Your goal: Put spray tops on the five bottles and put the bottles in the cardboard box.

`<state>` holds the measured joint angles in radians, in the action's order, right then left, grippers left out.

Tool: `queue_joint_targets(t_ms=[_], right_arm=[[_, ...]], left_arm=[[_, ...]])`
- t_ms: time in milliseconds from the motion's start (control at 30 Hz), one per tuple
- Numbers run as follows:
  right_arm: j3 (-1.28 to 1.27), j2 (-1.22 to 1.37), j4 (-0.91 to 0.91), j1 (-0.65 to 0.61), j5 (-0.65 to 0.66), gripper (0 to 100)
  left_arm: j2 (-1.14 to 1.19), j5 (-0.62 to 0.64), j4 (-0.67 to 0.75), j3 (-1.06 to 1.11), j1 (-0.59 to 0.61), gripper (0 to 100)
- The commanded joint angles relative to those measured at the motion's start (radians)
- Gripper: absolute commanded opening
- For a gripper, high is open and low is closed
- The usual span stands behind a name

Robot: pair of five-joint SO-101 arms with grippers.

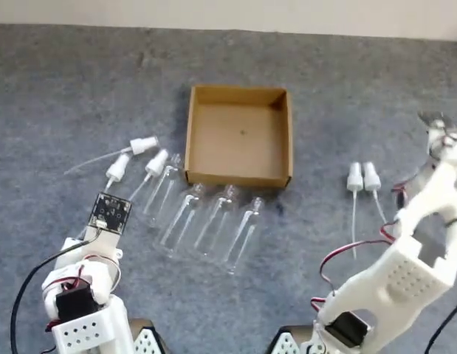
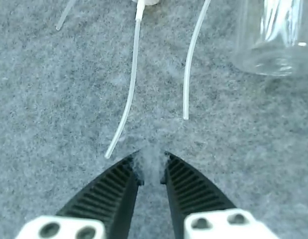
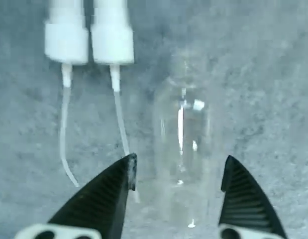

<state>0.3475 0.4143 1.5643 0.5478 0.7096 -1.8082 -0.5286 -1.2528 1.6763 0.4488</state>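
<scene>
**Right end effector (image 3: 179, 162) straddles a bottle (image 3: 182, 134)**

It is spread wide, the bottle lying lengthwise between its tips, beside two spray tops (image 3: 111, 42). Left end effector (image 2: 152, 167) is barely parted. Four bottles (image 1: 217, 217) point necks toward the box (image 1: 239, 177).

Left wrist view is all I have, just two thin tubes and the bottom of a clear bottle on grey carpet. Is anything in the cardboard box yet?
Observer: No. In the high view the cardboard box holds nothing.
Operator: How many bottles lie in front of it?
Observer: Four bottles lie side by side there.
Operator: And the fifth one?
Observer: The right wrist view shows a clear bottle between the fingers of the open right gripper, beside two spray tops.
</scene>
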Motion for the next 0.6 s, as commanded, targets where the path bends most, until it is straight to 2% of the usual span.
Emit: queue_joint_targets(t_ms=[0, 167, 333, 567], right_arm=[[0.16, -0.079, 0.099, -0.151, -0.133, 22.4], [0.312, -0.087, 0.143, -0.323, -0.255, 22.4], [0.254, 0.05, 0.077, -0.337, -0.308, 22.4], [0.252, 0.226, 0.062, -0.337, -0.315, 22.4]], left_arm=[[-0.007, -0.008, 0.005, 0.019, 0.008, 1], [-0.007, -0.008, 0.005, 0.019, 0.01, 1], [-0.007, -0.009, 0.005, 0.019, 0.01, 1], [-0.007, -0.009, 0.005, 0.019, 0.01, 1]])
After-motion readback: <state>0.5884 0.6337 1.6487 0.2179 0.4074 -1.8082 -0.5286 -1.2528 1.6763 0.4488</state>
